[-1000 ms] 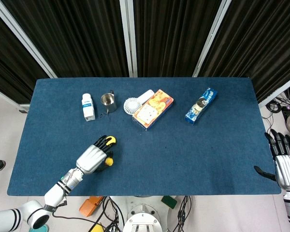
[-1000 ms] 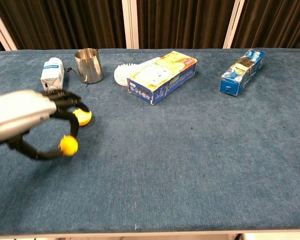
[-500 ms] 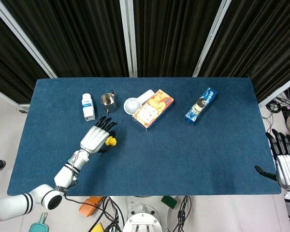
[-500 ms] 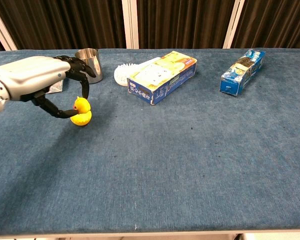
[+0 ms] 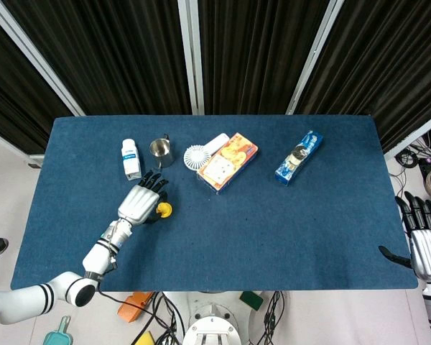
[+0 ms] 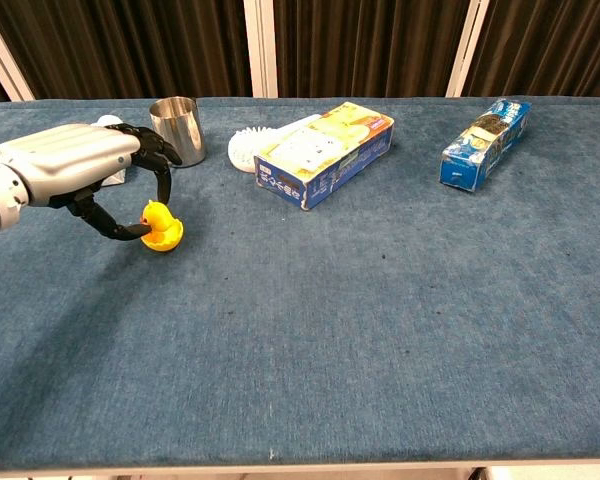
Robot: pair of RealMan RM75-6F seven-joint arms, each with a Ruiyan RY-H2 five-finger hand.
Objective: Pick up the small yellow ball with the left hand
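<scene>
The small yellow ball (image 6: 154,213) (image 5: 164,210) sits between the thumb and a curled finger of my left hand (image 6: 75,170) (image 5: 138,203), left of the table's middle. The hand pinches it just above the cloth. The ball rests against a second yellow, rounded piece (image 6: 166,237) lying on the table right under it. In the head view the two yellow things merge into one spot. My right hand (image 5: 424,241) hangs off the table's right edge, fingers spread, holding nothing.
Behind the left hand stand a steel cup (image 6: 176,130) and a small white bottle (image 5: 131,159). Further right lie a white round brush (image 6: 246,149), a yellow-blue box (image 6: 325,152) and a blue biscuit packet (image 6: 484,143). The blue table cloth (image 6: 380,330) covers the table.
The left hand carried the ball from the near left toward the far side, up to the second yellow piece. In the last half second it sank slightly and shifted left. The right hand stayed still.
</scene>
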